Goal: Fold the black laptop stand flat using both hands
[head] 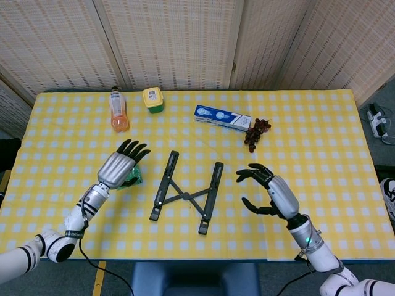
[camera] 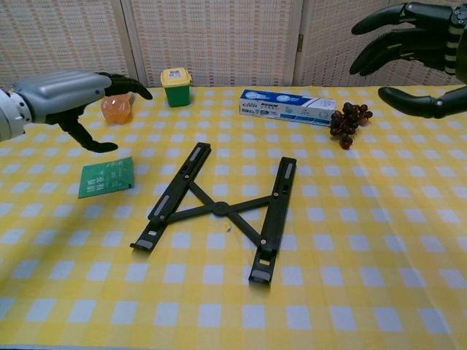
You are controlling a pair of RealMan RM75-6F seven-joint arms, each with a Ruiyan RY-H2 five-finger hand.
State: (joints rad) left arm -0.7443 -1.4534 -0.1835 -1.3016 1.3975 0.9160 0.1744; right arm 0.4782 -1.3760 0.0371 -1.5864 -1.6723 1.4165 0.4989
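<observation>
My left hand (head: pixel 121 168) and right hand (head: pixel 270 192) hover with fingers spread, holding nothing, either side of the black laptop stand (head: pixel 185 194), its slim rigid bars lying flat, crossed, on the yellow checked tablecloth (head: pixel 321 129).

Far side of my tabletop (head: pixel 321 123): orange bottle (head: pixel 118 110), green jar (head: pixel 153 100), toothpaste box (head: pixel 222 116), grapes (head: pixel 256 132); green card (camera: pixel 107 176) lay nearer.

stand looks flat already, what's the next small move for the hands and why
Probably just move both hands in toward the stand's two sides. The black folding laptop stand already lies flat on the yellow checked tablecloth, its two bars joined by the crossed struts. The left hand and right hand hover open on either side, touching nothing, so they need to come closer to fold it further.
</observation>
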